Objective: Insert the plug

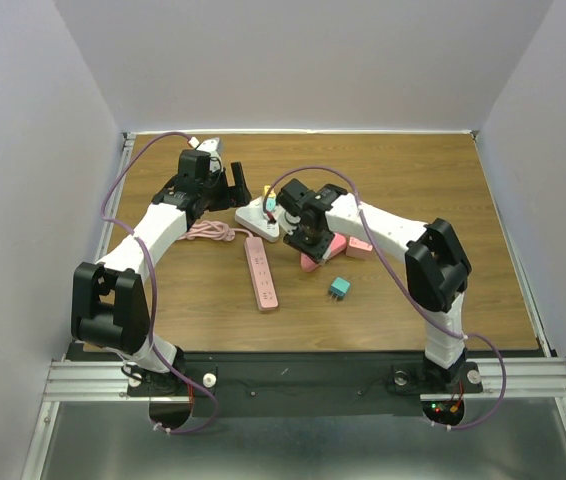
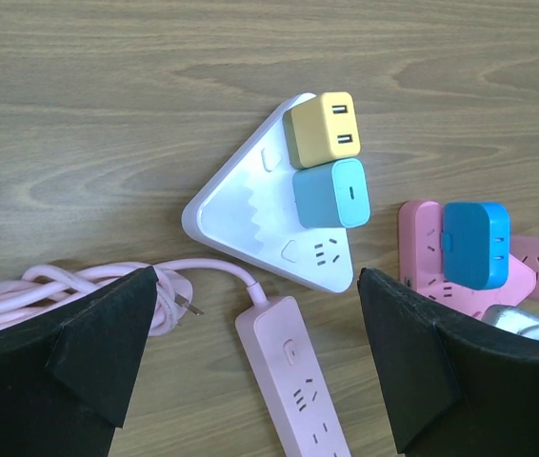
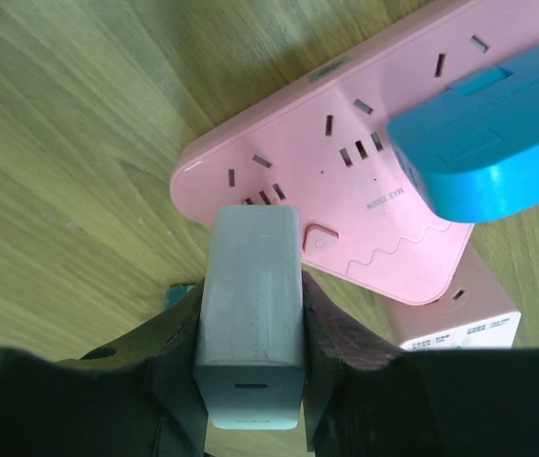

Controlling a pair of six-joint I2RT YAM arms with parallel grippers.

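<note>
A grey rectangular plastic plug (image 3: 250,286) is pinched by the right pincer (image 3: 250,328), its long axis pointed at the slots (image 3: 262,195) of the pink triangular socket board (image 3: 346,219) just ahead; the left pincer (image 2: 255,324) is spread wide.

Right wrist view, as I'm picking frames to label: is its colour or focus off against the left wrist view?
Right wrist view: table tinted greenish-yellow, grey charger in the pincer slightly soft, pink socket block sharp. Left wrist view: table natural brown, evenly lit, sharp.
</note>
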